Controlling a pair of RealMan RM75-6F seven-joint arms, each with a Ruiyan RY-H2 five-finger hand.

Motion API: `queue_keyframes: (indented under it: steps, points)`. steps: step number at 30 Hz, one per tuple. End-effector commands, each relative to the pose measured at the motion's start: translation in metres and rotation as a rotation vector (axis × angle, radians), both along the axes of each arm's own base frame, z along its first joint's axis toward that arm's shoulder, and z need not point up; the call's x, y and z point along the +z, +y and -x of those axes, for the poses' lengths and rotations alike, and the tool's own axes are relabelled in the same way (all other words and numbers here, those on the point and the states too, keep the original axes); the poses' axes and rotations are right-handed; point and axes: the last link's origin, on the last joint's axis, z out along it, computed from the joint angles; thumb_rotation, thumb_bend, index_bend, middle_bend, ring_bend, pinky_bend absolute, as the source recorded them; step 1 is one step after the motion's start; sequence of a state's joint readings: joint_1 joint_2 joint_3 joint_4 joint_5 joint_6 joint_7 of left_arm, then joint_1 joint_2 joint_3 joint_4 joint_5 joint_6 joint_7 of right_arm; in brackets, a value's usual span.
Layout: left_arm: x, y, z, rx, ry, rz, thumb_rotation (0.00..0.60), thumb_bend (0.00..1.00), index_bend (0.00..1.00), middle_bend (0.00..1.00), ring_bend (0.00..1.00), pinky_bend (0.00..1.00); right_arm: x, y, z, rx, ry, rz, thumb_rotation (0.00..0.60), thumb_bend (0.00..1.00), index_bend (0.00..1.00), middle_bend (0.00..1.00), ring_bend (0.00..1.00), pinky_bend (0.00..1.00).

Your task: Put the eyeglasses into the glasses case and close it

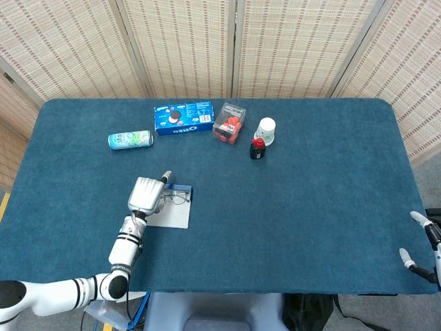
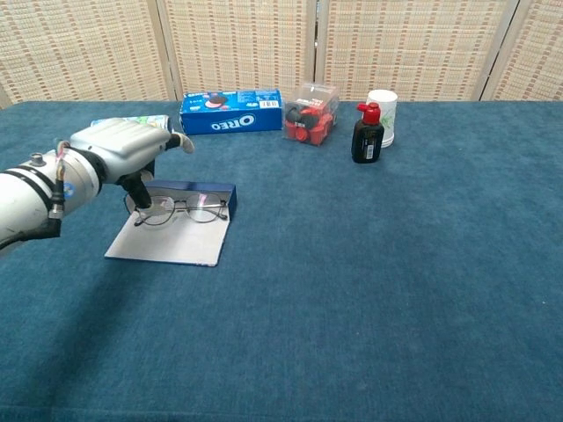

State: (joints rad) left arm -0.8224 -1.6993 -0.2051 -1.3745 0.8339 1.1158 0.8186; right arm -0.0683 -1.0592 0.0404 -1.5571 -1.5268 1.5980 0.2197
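Chest view: the glasses (image 2: 179,210) are seen lying in the open case (image 2: 171,236), left of centre. The left hand (image 2: 123,148) is held over them, fingers down; its grip is partly open. The frame could be bent if pressed.

Thin wire-framed eyeglasses (image 2: 182,209) with clear lenses lie folded in the open, flat glasses case (image 2: 176,236), grey inside with a dark-blue raised back edge. The left lens sits directly beneath the left hand's fingers (image 2: 138,189).
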Motion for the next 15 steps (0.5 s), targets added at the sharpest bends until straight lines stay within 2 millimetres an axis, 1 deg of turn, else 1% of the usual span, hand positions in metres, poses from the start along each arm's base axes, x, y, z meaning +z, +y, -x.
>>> queue_keyframes:
  steps: [1, 6, 15]
  points:
    - [-0.008, 0.005, -0.004, 0.012, 0.009, 0.009, 0.6, 0.17, 0.15, 1.0, 1.0, 1.0, 0.0, 0.001, 0.001, -0.003, -0.001, 0.0, 0.6, 0.3, 0.16, 0.24, 0.16, 0.07]
    - [-0.013, 0.011, -0.001, 0.026, 0.026, 0.003, 0.6, 0.17, 0.15, 1.0, 1.0, 1.0, 0.0, 0.001, 0.001, -0.003, -0.001, 0.002, 0.6, 0.3, 0.16, 0.24, 0.16, 0.07]
    - [-0.015, 0.016, 0.003, 0.034, 0.048, -0.003, 0.6, 0.17, 0.15, 1.0, 1.0, 1.0, 0.0, 0.0, 0.002, -0.005, -0.002, 0.001, 0.6, 0.3, 0.16, 0.24, 0.16, 0.07]
